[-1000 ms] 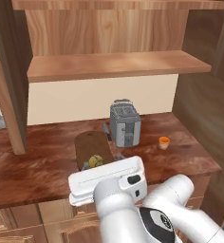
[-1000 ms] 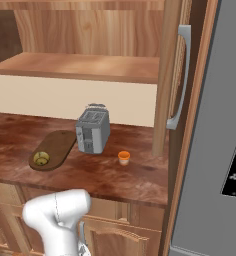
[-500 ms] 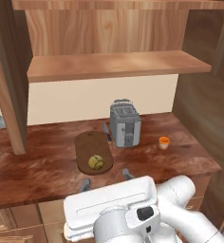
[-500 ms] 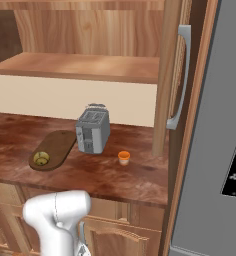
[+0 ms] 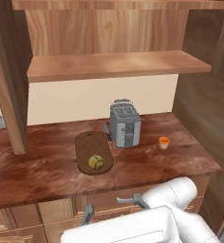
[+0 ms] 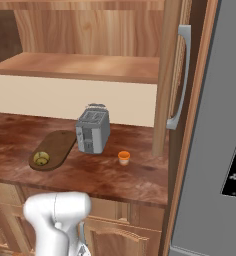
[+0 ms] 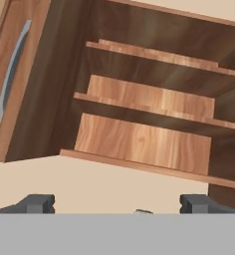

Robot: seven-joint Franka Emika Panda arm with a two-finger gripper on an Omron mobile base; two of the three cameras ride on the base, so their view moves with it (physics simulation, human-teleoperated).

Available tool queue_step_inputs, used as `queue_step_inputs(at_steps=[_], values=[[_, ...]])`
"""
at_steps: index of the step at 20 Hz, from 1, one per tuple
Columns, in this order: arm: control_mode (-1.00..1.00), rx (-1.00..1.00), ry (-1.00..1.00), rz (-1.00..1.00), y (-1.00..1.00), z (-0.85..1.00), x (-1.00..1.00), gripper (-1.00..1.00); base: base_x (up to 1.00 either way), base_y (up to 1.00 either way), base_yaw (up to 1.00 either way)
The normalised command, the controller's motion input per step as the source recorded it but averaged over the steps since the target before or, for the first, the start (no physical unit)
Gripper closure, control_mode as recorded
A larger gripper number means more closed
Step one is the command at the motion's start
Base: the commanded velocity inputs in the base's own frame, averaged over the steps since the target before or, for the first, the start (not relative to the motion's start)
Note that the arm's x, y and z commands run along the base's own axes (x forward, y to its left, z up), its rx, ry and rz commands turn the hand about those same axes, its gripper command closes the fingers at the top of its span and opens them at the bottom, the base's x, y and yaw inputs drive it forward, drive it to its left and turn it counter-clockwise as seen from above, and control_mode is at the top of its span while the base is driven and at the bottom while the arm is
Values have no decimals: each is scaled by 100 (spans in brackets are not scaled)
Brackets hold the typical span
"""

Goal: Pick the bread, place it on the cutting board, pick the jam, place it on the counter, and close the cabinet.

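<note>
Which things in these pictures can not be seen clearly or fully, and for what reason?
- The cabinet: the hand view cuts off its top and right side; the left base view cuts off its left door.
- The jam: too small in both base views to tell lid or label.
- A thin dark thing left of the toaster: hidden in the right base view.
- The hand: its fingers show, wide apart, but only part of its white body, cut off by the bottom edge.
</note>
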Motion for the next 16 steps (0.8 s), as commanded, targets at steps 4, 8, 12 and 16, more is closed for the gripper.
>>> queue_step_inputs(at_steps=[4,8,12,16], values=[[-100,0,-1,0,6,19,-51,-100,0,0,0],[-100,0,-1,0,5,19,-51,-100,0,0,0],[-100,0,-1,0,4,19,-55,-100,0,0,0],[-100,0,-1,0,5,18,-52,-100,0,0,0]])
